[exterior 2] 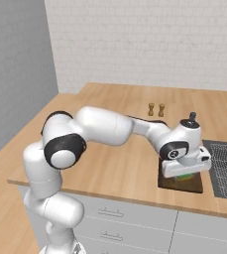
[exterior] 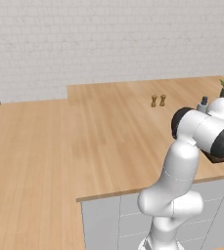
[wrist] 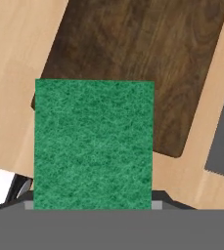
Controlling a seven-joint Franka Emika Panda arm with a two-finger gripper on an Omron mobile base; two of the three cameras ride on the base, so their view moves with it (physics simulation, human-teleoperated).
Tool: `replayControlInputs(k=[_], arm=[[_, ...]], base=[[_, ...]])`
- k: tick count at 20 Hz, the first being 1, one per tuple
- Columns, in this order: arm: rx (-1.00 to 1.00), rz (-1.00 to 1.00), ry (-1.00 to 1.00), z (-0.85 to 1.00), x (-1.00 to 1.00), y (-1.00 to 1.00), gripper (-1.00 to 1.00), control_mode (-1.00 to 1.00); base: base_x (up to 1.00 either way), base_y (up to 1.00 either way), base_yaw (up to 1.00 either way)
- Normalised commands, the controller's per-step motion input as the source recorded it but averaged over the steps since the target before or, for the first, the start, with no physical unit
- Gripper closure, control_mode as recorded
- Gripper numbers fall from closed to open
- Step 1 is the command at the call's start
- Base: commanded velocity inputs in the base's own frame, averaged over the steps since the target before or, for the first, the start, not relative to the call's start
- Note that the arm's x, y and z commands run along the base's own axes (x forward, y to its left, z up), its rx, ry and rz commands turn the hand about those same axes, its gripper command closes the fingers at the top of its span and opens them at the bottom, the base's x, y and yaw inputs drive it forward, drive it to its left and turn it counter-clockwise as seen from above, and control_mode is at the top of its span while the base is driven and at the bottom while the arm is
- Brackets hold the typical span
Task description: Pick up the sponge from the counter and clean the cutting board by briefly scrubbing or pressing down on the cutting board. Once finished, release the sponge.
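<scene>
The tool (exterior 2: pixel 185 174) hangs low over the dark brown cutting board (exterior 2: pixel 194 186), gripping the green sponge (wrist: pixel 94 144) between its fingers; in the right base view a sliver of green shows under the hand, just above the board. In the hand view the sponge sits close before the camera, overlapping the board's lower left corner, with the light-wood counter (wrist: pixel 15 58) on either side. The board lies near the counter's front edge, beside the grey grid (exterior 2: pixel 226 166), while two small wooden shakers (exterior 2: pixel 155 109) stand farther back.
</scene>
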Motion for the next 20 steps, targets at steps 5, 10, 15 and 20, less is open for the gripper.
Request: replayControlInputs(k=[5,10,15,20], arm=[[-0.02,0.00,-0.08,-0.71,0.01,0.17,1.00,-1.00],[-0.05,0.00,0.19,-0.44,0.01,0.09,1.00,-1.00],[0.00,0.00,0.06,-0.03,0.15,0.00,1.00,-1.00],[0.00,0.00,0.00,0.00,0.09,0.00,1.00,-1.00]], base=[[0.00,0.00,0.00],[0.00,0.00,0.00],[0.00,0.00,0.00],[0.00,0.00,0.00]])
